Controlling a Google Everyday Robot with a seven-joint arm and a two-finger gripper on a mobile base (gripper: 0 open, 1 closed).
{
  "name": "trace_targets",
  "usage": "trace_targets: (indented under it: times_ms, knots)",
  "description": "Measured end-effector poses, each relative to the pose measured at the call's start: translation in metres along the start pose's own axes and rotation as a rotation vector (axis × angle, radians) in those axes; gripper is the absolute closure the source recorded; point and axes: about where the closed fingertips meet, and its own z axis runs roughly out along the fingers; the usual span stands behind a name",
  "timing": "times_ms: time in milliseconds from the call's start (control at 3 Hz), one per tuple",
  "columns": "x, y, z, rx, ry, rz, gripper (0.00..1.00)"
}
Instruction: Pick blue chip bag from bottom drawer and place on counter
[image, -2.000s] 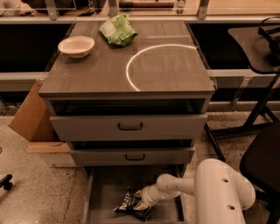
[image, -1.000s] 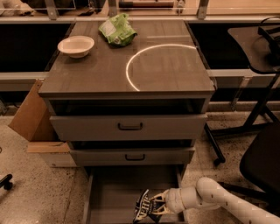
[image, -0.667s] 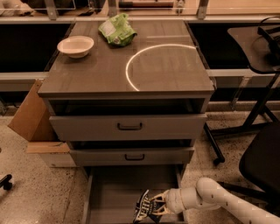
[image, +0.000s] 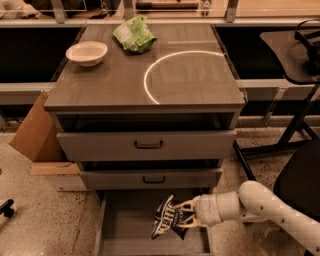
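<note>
Bottom drawer (image: 125, 231) is pulled open. Blue chip bag (image: 167, 219) is held upright over its right half, clamped at the right edge by the tool (image: 186, 216). Bag: dark navy, glossy, white lettering.

Gripper (image: 186, 216) sits over the bottom drawer (image: 125, 227), right of centre, clamped on the blue bag (image: 165, 220). The bag's right edge is hidden under the fingers. Bag lettering is too blurred to read. The drawer's front is cut off by the bottom edge, and its back runs out of sight under the middle drawer (image: 150, 178). Arm (image: 272, 207) runs off the bottom-right corner. The insides of the middle and top drawer (image: 147, 145) are hidden. Box (image: 32, 132) is partly behind the cabinet. Chair (image: 300, 180) and side table (image: 292, 47) are cropped at the right, caster (image: 6, 207) at the left.
</note>
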Motion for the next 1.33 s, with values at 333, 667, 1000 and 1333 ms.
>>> trace_targets:
  times_ms: [333,667,1000,1333]
  knots:
    - [-0.09,-0.043,-0.04,0.019,-0.004,-0.1,1.0]
    - [-0.09,-0.044,-0.04,0.019,-0.004,-0.1,1.0]
    - [-0.141,-0.09,-0.086,0.119,-0.046,-0.135,1.0]
    - [-0.191,-0.14,-0.137,0.201,-0.048,-0.184,1.0]
